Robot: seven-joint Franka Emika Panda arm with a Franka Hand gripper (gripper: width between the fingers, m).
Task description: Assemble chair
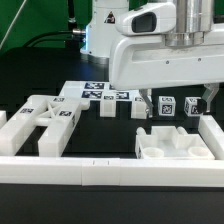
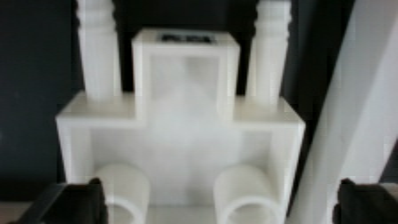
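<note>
Chair seat block [image 1: 175, 141] sits directly beneath the gripper [image 1: 175, 108], at the exterior view's right, just inside the front border rail [image 1: 110, 172].

Gripper: jaws spread wide. In the wrist view the two dark fingers [image 2: 75, 203] stand at opposite edges of the picture with the block's full width between them. Nothing is pinched. Whether either tip grazes the block cannot be told.

Seat block: lies flat on the black table [image 1: 110, 125]. Two rounded recesses show on the end nearest the fingers, and a small tag on the far end.

Pegs: two slim threaded ones stick out side by side from the block's far end, in line with it.

Further out: the marker board [image 1: 97, 92] lies flat behind, near the arm's base. The X-braced frame [image 1: 45, 120] rests at the exterior view's left, well apart from the seat block and close to the front rail.
</note>
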